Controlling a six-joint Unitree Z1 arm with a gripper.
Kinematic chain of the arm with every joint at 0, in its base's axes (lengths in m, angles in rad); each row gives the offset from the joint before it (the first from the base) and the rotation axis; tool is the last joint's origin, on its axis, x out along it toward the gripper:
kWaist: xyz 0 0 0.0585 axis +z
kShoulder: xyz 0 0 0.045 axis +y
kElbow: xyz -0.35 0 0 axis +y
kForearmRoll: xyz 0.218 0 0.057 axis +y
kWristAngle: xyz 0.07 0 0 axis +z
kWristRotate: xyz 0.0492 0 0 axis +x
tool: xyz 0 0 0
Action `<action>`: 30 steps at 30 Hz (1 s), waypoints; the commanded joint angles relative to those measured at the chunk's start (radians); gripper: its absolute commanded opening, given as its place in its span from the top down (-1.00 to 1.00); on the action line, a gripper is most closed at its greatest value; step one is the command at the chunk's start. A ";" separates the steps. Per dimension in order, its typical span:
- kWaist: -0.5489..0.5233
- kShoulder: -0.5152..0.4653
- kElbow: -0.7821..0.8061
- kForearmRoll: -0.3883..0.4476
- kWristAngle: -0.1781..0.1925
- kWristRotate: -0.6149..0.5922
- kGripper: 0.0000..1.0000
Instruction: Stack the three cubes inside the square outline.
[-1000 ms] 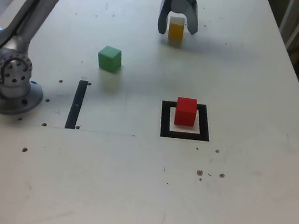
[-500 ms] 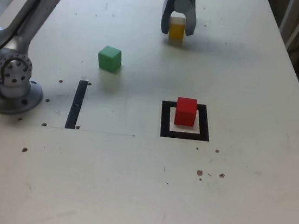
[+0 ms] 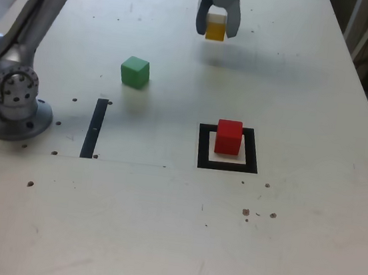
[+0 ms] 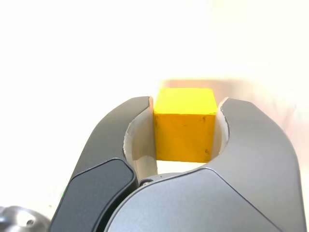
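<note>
Now, going from the exterior view's left: the arm's grey base [image 3: 15,100] sits at the table's [image 3: 158,235] edge, with a narrow black strip [image 3: 94,128] just beside it. Farther along and toward the back, the green cube [image 3: 135,72] rests alone on the bare tabletop. Past it, near the far edge, the gripper [image 3: 216,29] pinches the yellow cube [image 3: 215,27] between its two dark jaws; a faint shadow lies on the surface below it, so the cube looks lifted clear. The wrist view shows the yellow cube [image 4: 184,124] squeezed on both sides by the pale inner pads [image 4: 140,140]. Nearer the camera, the red cube [image 3: 229,137] stands inside the square outline [image 3: 202,146], toward its back edge.
</note>
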 commanded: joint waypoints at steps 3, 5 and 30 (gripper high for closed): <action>-0.070 -0.098 0.057 0.011 -0.007 -0.015 0.40; -0.117 -0.144 0.092 0.010 -0.006 -0.030 0.40; -0.748 -0.355 0.351 -0.007 -0.039 -0.636 0.40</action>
